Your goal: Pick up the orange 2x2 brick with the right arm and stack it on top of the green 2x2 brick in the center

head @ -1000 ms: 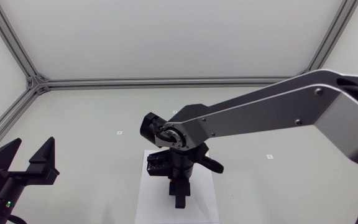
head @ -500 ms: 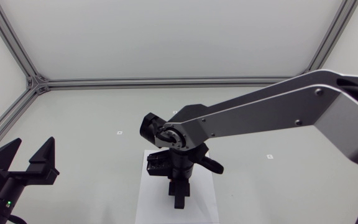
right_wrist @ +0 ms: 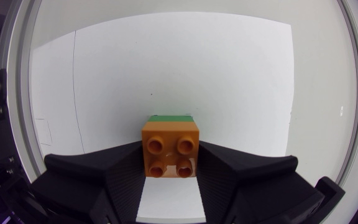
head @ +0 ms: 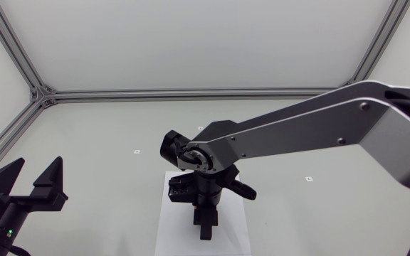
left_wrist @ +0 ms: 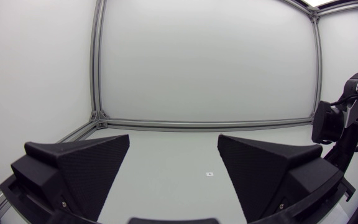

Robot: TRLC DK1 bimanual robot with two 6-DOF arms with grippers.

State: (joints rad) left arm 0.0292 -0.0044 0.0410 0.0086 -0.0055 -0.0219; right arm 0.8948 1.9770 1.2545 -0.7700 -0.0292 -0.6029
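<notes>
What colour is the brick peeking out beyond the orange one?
It's a green brick, clearest in the right wrist view, just beyond the orange brick.

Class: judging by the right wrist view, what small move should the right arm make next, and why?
Probably open the jaws: the orange brick already sits squarely over the green brick, with the right gripper closed on it.

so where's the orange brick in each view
Head view: hidden under the right arm.
Left wrist view: not in it.
Right wrist view: orange brick gripped in the right hand, over the green brick.
Shared landmark: the white sheet, under the right arm in the head view, under the bricks in the right wrist view.
</notes>
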